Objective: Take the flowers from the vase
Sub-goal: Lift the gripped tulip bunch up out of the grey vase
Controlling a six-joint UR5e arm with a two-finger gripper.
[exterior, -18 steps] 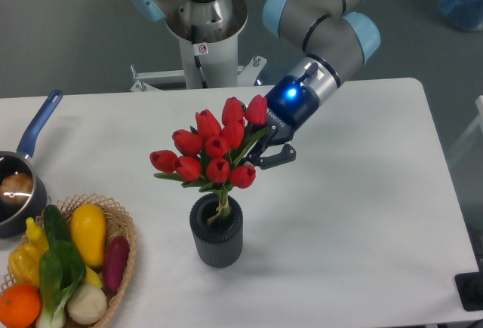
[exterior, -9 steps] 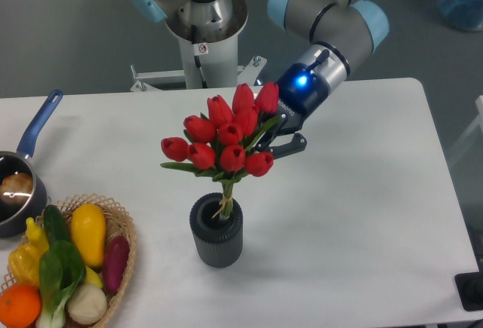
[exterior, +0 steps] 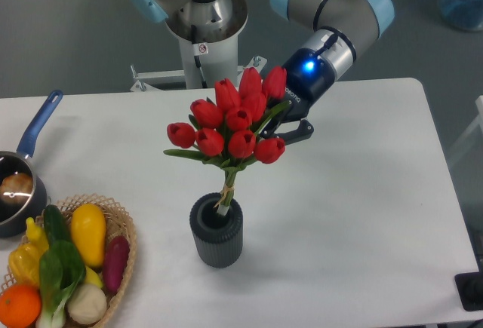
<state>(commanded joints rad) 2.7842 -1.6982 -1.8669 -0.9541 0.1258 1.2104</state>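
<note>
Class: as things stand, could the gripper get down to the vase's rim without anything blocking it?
Probably not. The gripper is shut on the flowers, whose stem ends sit in the mouth of the vase, so the bunch lies in its way.

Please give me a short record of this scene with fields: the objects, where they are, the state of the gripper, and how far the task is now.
flowers: red tulip bunch, upright, tilted slightly right, stem ends still inside the vase mouth
vase: dark grey ribbed pot, standing near the table's front centre
gripper: behind the right side of the bunch, shut on the flowers
saucepan: blue handle, at the left edge, something pale inside
basket: wicker, front left, filled with vegetables and fruit
table: white
task progress: bunch gripped, not yet clear of the vase
</note>
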